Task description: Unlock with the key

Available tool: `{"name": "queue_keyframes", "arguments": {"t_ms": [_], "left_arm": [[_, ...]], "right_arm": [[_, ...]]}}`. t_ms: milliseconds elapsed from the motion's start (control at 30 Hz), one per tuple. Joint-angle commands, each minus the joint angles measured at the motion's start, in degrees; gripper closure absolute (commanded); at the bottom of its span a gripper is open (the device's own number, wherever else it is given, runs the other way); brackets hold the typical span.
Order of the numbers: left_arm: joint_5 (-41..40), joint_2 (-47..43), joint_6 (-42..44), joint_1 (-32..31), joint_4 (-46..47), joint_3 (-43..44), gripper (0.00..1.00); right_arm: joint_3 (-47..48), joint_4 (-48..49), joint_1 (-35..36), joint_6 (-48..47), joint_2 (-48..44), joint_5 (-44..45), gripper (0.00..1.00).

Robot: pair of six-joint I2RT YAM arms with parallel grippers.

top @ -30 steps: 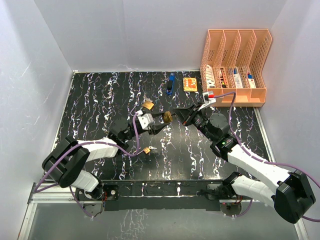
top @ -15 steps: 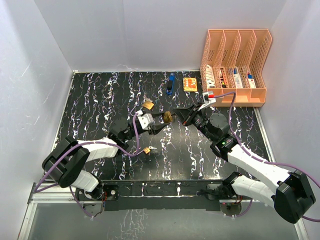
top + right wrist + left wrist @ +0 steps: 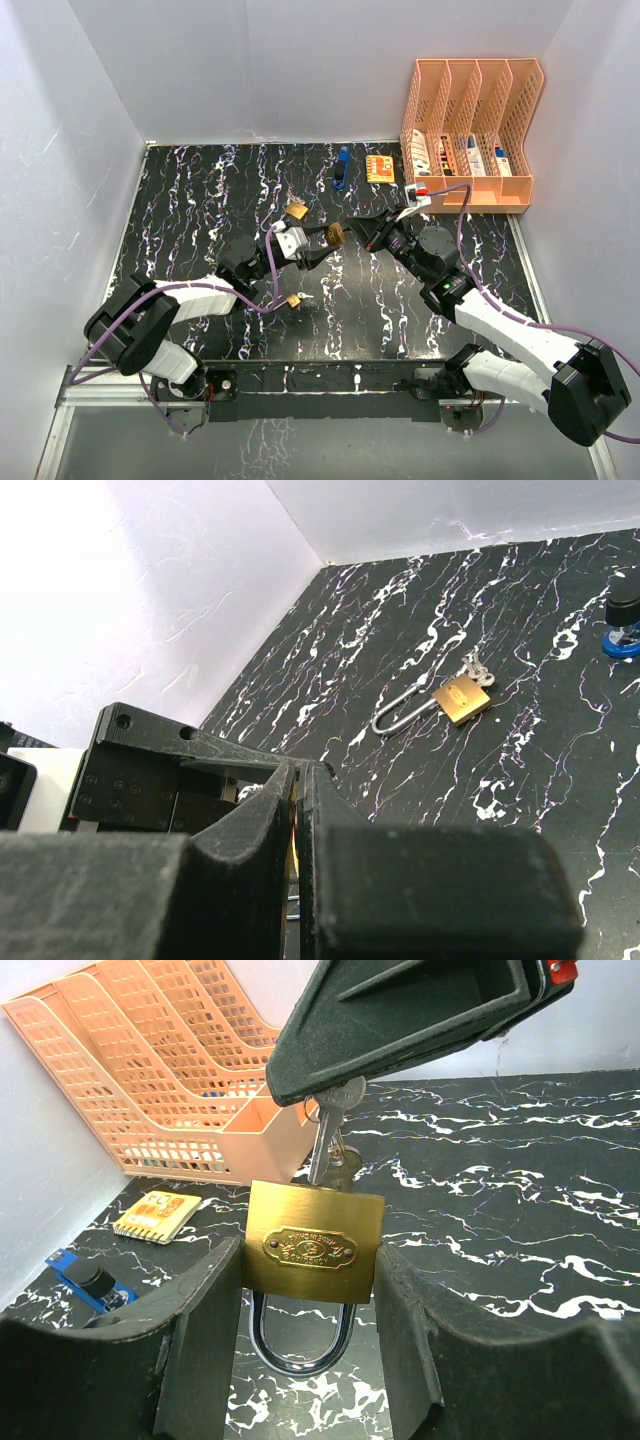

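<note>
Brass padlock (image 3: 315,1250) sits in left end effector (image 3: 308,1305), key (image 3: 325,1145) in right end effector (image 3: 297,820).

Brass padlock (image 3: 314,1242) had a silver shackle; key (image 3: 322,1145) was silver; bench (image 3: 520,1210) was black with white marble veining; latticed file rack (image 3: 150,1070) was peach; jaws were black

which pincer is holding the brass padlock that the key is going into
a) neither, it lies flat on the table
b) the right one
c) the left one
c: in the left wrist view the brass padlock sits clamped between the left pincer fingers, shackle hanging down, while the right pincer grips the key from above.
</note>
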Motion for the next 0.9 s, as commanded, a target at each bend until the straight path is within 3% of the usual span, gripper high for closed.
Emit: {"name": "queue_keyframes", "arguments": {"t_ms": [0, 600, 867], "left_arm": [[1.58, -1.91, 0.05, -0.15, 5.72, 2.54, 1.0], [-0.46, -2.2, -2.4, -0.16, 5.89, 4.46, 1.0], [-2.22, -2.07, -2.53, -0.71, 1.73, 7.71, 1.0]], "right_arm": [[0.8, 3.44, 0.19, 0.19, 0.24, -0.27, 1.0], [0.66, 3.58, 0.14, 0.54, 1.48, -0.32, 1.0], [1.26, 3.84, 0.2, 1.54, 3.7, -1.13, 1.0]]}}
